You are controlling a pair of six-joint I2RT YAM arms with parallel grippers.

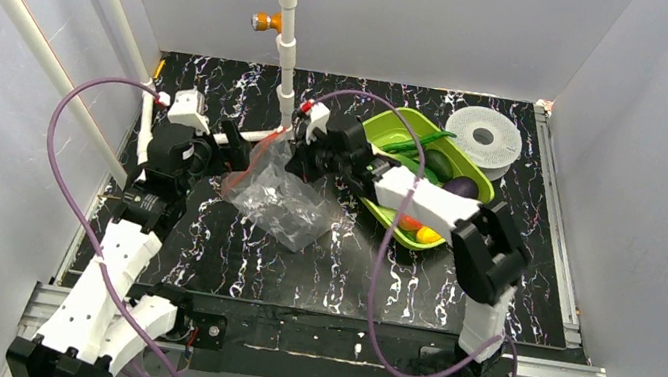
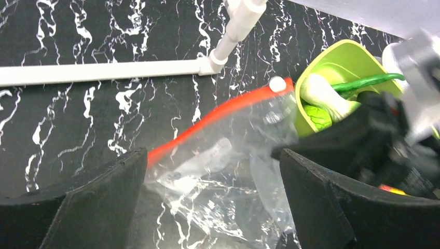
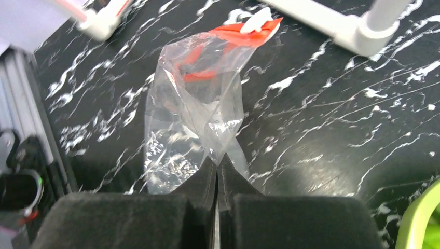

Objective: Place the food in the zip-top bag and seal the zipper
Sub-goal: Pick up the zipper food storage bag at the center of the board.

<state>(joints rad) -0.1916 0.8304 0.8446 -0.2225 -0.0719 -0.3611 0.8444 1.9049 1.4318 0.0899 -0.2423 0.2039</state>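
- Right gripper [image 3: 217,165] jaws clamped on a fold of the zip-top bag [image 3: 192,104].
- Left gripper [image 2: 211,155] jaws wide, straddling the bag, zipper [image 2: 207,115] at 12 o'clock.
- Food [image 1: 428,235] in lime-green tray [image 1: 389,124], 3 o'clock from bag.

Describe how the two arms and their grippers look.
The left arm and right arm share white shell links and boxy black joints. A purple cable loops off each. Fingers are matte black wedges.

The top camera looks steeply down from behind over the whole table [image 1: 298,264], while both wrist cameras face the bag [image 2: 218,181] closely from opposite sides.
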